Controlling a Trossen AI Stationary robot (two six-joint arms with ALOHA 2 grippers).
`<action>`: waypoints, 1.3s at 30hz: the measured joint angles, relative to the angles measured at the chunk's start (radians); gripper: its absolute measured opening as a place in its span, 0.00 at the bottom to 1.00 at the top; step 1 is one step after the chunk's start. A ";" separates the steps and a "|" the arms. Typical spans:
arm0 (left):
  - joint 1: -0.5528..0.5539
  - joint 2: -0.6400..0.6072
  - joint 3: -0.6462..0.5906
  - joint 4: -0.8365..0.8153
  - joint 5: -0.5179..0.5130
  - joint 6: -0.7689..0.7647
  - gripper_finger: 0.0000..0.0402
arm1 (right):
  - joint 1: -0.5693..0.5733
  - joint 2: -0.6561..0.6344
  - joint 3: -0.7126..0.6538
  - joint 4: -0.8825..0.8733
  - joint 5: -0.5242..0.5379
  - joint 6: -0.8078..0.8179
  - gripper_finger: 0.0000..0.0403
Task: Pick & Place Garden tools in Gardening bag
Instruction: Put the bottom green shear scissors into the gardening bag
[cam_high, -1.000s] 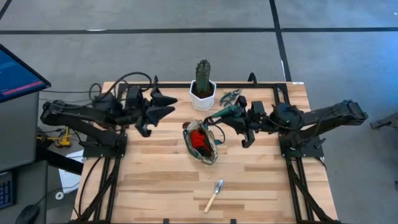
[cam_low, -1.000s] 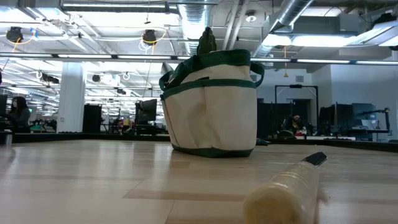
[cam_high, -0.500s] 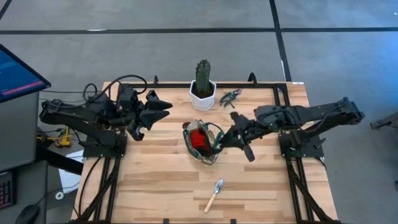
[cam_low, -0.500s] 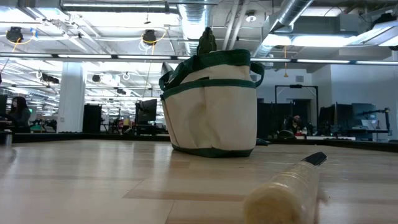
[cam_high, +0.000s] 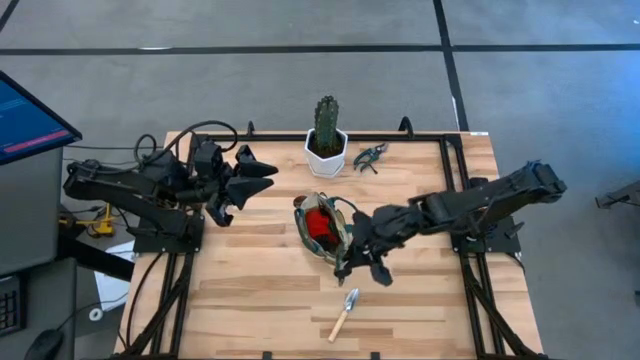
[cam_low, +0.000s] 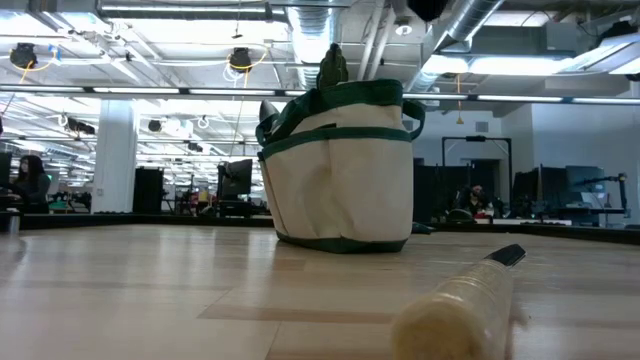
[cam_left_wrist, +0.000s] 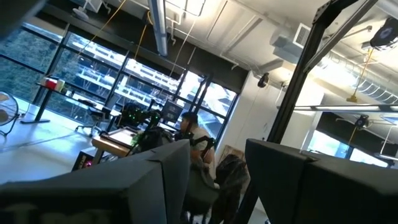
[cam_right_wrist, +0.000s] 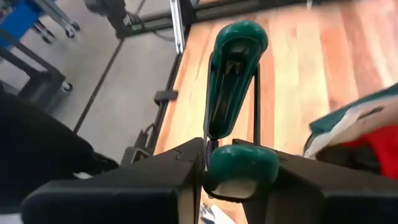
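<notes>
The cream gardening bag (cam_high: 322, 228) with green trim stands at the table's middle, and something red shows inside it; the low view shows the bag (cam_low: 340, 165) upright. My right gripper (cam_high: 350, 262) hovers by the bag's near right side, shut on a green-handled pruner (cam_right_wrist: 236, 74). A wooden-handled trowel (cam_high: 345, 312) lies near the front edge. Dark shears (cam_high: 370, 155) lie at the far side. My left gripper (cam_high: 255, 172) waits open, raised over the table's far left. My right gripper pinches the pruner between its two fingers at one green handle (cam_right_wrist: 239, 167), next to the spring. The other handle sticks out ahead of the fingers. The fingers slant down toward the table's near left. The pruner is lifted clear of the table.
A green cactus in a white pot (cam_high: 326, 140) stands at the far edge, behind the bag. The trowel's handle (cam_low: 460, 305) fills the low view's foreground. Bare wood lies to the bag's left and along the near left of the table.
My right gripper has swung from beside the cactus toward the near edge, along the bag's right side. It has sunk and tipped from pointing upward to slanting down, carrying the pruner with it.
</notes>
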 joint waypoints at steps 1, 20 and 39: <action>0.000 0.000 0.000 0.000 0.000 0.000 0.36 | 0.003 0.012 0.000 -0.003 0.001 0.001 0.14; 0.000 0.000 0.000 -0.010 0.001 0.000 0.36 | 0.000 0.059 0.000 -0.093 0.262 -0.081 0.14; 0.000 0.000 0.000 -0.017 0.003 0.000 0.36 | 0.004 0.070 0.000 -0.107 0.273 -0.148 0.14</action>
